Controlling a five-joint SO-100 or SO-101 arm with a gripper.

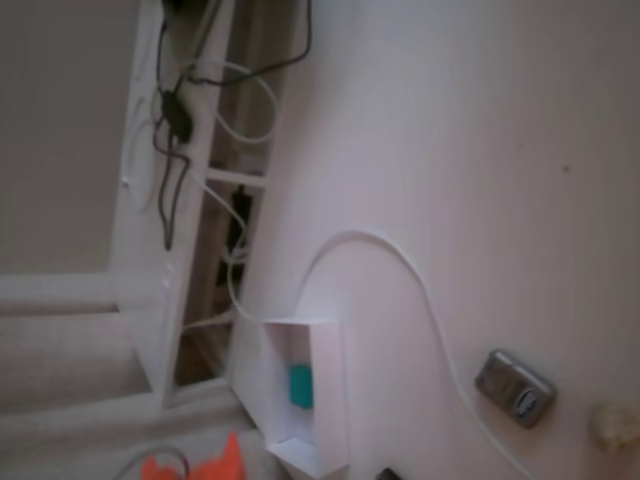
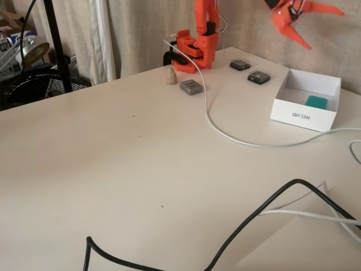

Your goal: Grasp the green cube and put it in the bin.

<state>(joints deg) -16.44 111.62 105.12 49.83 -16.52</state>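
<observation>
The gripper point(image 2: 302, 22) is hanging at the upper right of a fixed view, its jaws spreading wide and gripping nothing. The green cube point(image 2: 316, 101) is sitting inside the bin point(image 2: 298, 116) below, looking teal, plain and round-cornered, against the bin's near wall.

Bright orange plastic throughout: blocky base point(image 2: 192, 48) with black motor faces and a black clamp at the surface point(image 2: 113, 169) edge. Slim orange upright link above. Orange claw point(image 2: 307, 25) with two tapered, pointed fingers point(image 2: 324, 9); small dark parts near its hinge.
</observation>
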